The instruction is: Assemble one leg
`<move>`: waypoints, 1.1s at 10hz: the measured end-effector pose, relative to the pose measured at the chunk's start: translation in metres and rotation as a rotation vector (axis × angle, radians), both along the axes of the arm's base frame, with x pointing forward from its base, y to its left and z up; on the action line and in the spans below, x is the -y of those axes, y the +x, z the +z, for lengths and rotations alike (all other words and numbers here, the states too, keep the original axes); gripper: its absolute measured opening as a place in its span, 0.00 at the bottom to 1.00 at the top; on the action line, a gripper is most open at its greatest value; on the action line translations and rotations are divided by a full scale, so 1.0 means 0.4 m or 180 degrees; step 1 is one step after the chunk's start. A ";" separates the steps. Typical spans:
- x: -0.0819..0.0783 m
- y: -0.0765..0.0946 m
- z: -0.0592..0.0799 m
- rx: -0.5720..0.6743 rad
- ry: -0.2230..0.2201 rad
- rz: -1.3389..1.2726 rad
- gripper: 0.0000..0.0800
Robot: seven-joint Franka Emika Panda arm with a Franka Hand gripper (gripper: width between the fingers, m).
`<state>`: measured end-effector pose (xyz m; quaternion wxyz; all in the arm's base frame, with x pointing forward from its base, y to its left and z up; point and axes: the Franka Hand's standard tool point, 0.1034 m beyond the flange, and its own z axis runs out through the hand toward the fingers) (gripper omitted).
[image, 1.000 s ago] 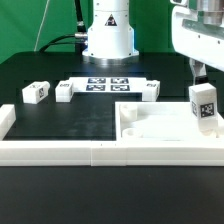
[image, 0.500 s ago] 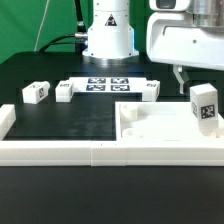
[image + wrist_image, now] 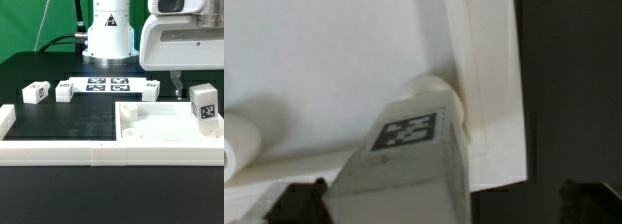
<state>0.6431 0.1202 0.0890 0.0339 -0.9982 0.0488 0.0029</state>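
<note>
One leg [image 3: 205, 104], a chunky white block with a square tag, stands upright at the right end of the large white panel [image 3: 160, 130]. My gripper [image 3: 186, 86] hovers just above and slightly to the exterior view's left of it. In the wrist view the leg [image 3: 402, 160] stands on the panel [image 3: 331, 60] between my two dark fingertips [image 3: 304, 197], which are wide apart and do not touch it. The gripper [image 3: 441, 200] is open and empty.
Three more legs [image 3: 36, 92], [image 3: 64, 91], [image 3: 150, 90] lie on the black table near the marker board [image 3: 108, 83]. A long white border rail [image 3: 60, 151] runs along the front. The robot base [image 3: 108, 35] stands at the back.
My gripper has moved slightly to the exterior view's left, still near the leg. The leg stays standing on the panel in the same spot.
</note>
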 end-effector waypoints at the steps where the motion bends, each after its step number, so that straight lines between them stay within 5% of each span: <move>1: 0.000 0.001 0.001 0.0025 0.0001 0.0360 0.81; 4: -0.001 0.000 0.001 0.0028 0.0003 0.0399 0.75; 5: -0.001 0.000 0.001 0.0028 0.0003 0.0399 0.53; 6: -0.001 0.000 0.001 0.0028 0.0003 0.0400 0.53; 7: 0.000 0.001 0.001 0.0028 0.0002 0.0398 0.36; 11: 0.000 0.001 0.001 0.0022 0.0003 0.0314 0.36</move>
